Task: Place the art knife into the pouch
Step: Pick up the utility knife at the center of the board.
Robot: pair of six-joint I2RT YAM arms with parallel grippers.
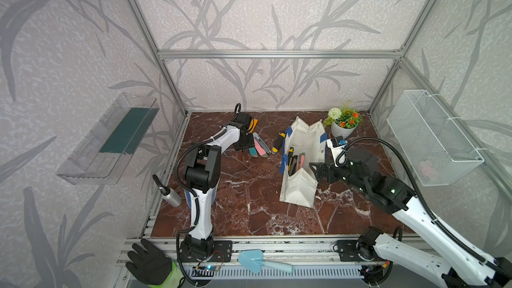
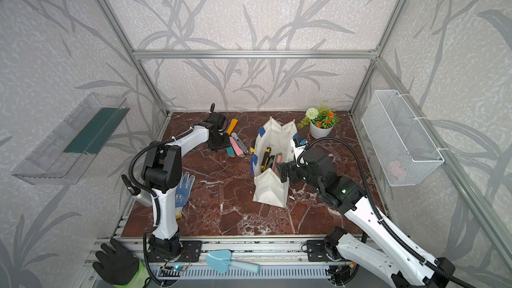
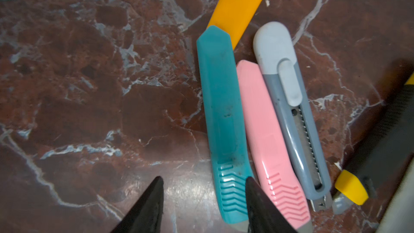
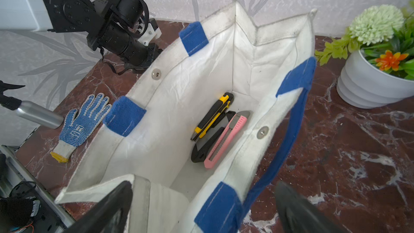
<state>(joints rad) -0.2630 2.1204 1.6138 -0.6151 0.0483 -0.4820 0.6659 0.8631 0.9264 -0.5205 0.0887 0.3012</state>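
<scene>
Jaws parted: left jaws astride the teal art knife (image 3: 221, 119) near the pouch (image 4: 224, 59), right jaws wide across its rim.

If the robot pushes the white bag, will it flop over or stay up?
Probably floppy: the bag is soft cloth with creased walls, so a push would likely dent it. It may stay up, since its base looks wide and knives weigh down the bottom.

Outstretched left arm (image 1: 227, 137), jaws seemingly half-parted, right arm (image 1: 415, 213) jaws wide
</scene>
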